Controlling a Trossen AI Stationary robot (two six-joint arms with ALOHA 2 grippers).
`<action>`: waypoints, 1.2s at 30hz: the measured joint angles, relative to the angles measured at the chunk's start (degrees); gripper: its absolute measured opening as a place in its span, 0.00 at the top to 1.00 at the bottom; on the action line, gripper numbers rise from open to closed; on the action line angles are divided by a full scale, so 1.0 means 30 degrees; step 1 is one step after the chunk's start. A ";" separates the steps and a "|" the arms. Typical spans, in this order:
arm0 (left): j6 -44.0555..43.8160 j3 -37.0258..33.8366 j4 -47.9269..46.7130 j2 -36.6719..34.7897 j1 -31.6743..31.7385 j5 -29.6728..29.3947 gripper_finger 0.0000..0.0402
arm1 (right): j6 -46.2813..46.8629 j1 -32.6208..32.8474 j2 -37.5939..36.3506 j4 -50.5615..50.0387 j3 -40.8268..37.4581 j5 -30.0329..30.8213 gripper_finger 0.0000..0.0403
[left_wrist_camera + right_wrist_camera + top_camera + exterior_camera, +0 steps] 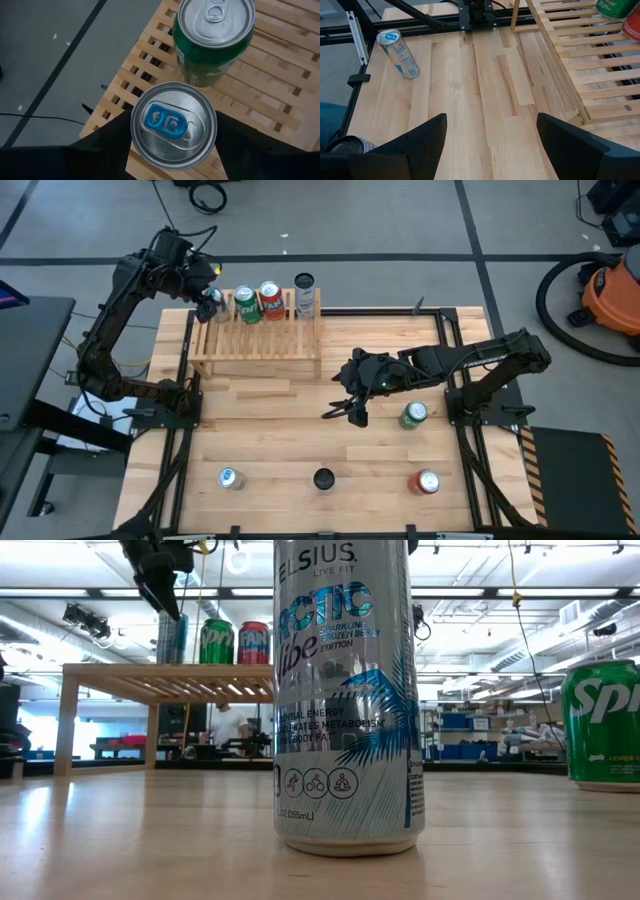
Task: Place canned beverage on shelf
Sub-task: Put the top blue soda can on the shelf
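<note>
Three cans stand on the shelf [258, 340] as my left gripper [210, 304], fingers closed on an upright silver can [173, 125], sets it at nine o'clock of the green can [214, 37] (right gripper [490, 145] waits open, empty).

Two dark, jointed arms with black cabling, the right arm [470, 360] showing a small green light.

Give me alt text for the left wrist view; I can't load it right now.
The left gripper is shut on a silver can with a blue tab, seen from above at the edge of the light-wood slatted shelf. A green can stands on the shelf just beyond it, with grey floor off to the side.
</note>
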 joint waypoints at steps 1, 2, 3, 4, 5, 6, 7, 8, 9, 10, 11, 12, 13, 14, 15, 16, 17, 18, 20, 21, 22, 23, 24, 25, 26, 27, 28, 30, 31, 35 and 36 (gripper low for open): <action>0.0091 0.0000 -0.0012 0.0000 -0.0007 -0.0016 0.38 | 0.0000 0.0000 0.0000 0.0000 0.0000 0.0001 0.21; 0.0088 0.0000 -0.0022 0.0000 -0.0007 -0.0043 0.37 | 0.0000 0.0000 0.0000 0.0000 0.0000 -0.0006 0.21; 0.0023 0.0000 -0.0012 0.0000 -0.0007 -0.0128 0.37 | 0.0000 0.0000 0.0000 0.0000 0.0000 -0.0006 0.21; -0.0031 0.0000 -0.0007 0.0000 -0.0007 -0.0260 0.36 | 0.0000 0.0000 0.0000 0.0000 0.0000 -0.0006 0.21; -0.0037 0.0000 0.0000 0.0000 -0.0007 -0.0378 0.35 | 0.0000 0.0000 0.0000 0.0000 0.0000 -0.0006 0.21; -0.0037 0.0000 0.0000 0.0000 -0.0015 -0.0474 0.34 | 0.0010 0.0000 0.0000 0.0000 0.0000 -0.0006 0.21; -0.0044 0.0000 0.0014 0.0000 -0.0022 -0.0582 0.33 | 0.0041 0.0000 0.0000 0.0000 0.0000 -0.0004 0.21; -0.0055 0.0000 0.0028 0.0003 -0.0022 -0.0729 0.31 | 0.0051 0.0000 0.0000 0.0000 0.0000 -0.0006 0.21; -0.0065 -0.0019 -0.0066 0.0028 -0.0016 -0.0800 0.30 | 0.0051 0.0000 0.0000 0.0000 0.0000 -0.0006 0.21; -0.0091 -0.0054 -0.0208 0.0049 -0.0009 -0.0806 0.29 | 0.0051 0.0000 0.0003 0.0000 0.0000 -0.0006 0.21; -0.0110 -0.0066 -0.0197 0.0070 -0.0001 -0.0868 0.27 | 0.0058 0.0000 0.0000 0.0000 0.0000 -0.0006 0.21; -0.0110 -0.0066 -0.0132 0.0073 -0.0005 -0.0905 0.26 | 0.0058 0.0000 0.0000 0.0000 0.0000 -0.0006 0.21; -0.0107 -0.0066 -0.0119 0.0061 -0.0007 -0.1009 0.25 | 0.0058 0.0000 0.0000 0.0000 0.0000 -0.0006 0.21; -0.0113 -0.0066 -0.0047 0.0054 -0.0017 -0.1120 0.23 | 0.0062 0.0000 0.0000 0.0000 0.0000 -0.0006 0.21; -0.0139 -0.0066 0.0213 0.0051 -0.0027 -0.1178 0.23 | 0.0066 0.0000 0.0000 0.0000 0.0000 -0.0006 0.21; -0.0361 -0.0058 0.0529 0.0041 -0.0026 -0.1272 0.22 | 0.0066 0.0000 0.0003 0.0000 0.0000 -0.0006 0.21; -0.0514 -0.0058 0.0696 0.0034 -0.0022 -0.1305 0.22 | 0.0066 0.0000 0.0000 0.0000 0.0000 -0.0006 0.21; -0.0588 -0.0058 0.0761 0.0011 -0.0015 -0.1335 0.22 | 0.0066 0.0000 0.0000 0.0000 0.0000 -0.0006 0.21; -0.0605 -0.0051 0.0831 -0.0044 -0.0007 -0.1348 0.22 | 0.0066 0.0000 0.0000 0.0000 0.0000 -0.0012 0.21; -0.0605 -0.0051 0.0837 -0.0088 -0.0007 -0.1355 0.22 | 0.0066 0.0000 0.0000 0.0000 0.0000 -0.0006 0.21; -0.0605 -0.0051 0.0838 -0.0132 -0.0026 -0.1348 0.22 | 0.0066 0.0000 0.0000 0.0000 0.0000 -0.0012 0.21; -0.0610 -0.0051 0.0866 -0.0178 -0.0029 -0.1348 0.22 | 0.0066 0.0000 0.0004 0.0000 -0.0004 -0.0013 0.21; -0.0609 -0.0044 0.0924 -0.0233 -0.0033 -0.1341 0.22 | 0.0066 0.0000 0.0000 0.0000 0.0000 -0.0013 0.21; -0.0605 -0.0044 0.1066 -0.0287 -0.0036 -0.1338 0.22 | 0.0066 0.0000 0.0000 0.0000 0.0000 -0.0013 0.21; -0.0613 -0.0042 0.1249 -0.0350 -0.0036 -0.1328 0.22 | 0.0066 0.0000 0.0000 0.0000 0.0000 -0.0013 0.21; -0.0621 -0.0029 0.1392 -0.0436 -0.0029 -0.1333 0.22 | 0.0066 0.0000 0.0000 0.0000 0.0000 -0.0013 0.21; -0.0671 -0.0029 0.1502 -0.0535 -0.0029 -0.1333 0.22 | 0.0066 0.0000 0.0000 0.0000 0.0000 -0.0017 0.21; -0.0895 -0.0015 0.1888 -0.0743 -0.0022 -0.1320 0.22 | 0.0066 0.0000 0.0000 0.0000 0.0000 -0.0015 0.21; -0.0998 -0.0015 0.2049 -0.0846 -0.0023 -0.1319 0.22 | 0.0066 0.0000 0.0000 0.0000 0.0000 -0.0021 0.21; -0.1365 -0.0015 0.2669 -0.1384 -0.0029 -0.1278 0.22 | 0.0066 0.0000 0.0000 0.0000 0.0000 -0.0021 0.21; -0.1564 -0.0015 0.2903 -0.1554 -0.0029 -0.1275 0.22 | 0.0066 0.0000 0.0001 -0.0006 0.0000 -0.0021 0.21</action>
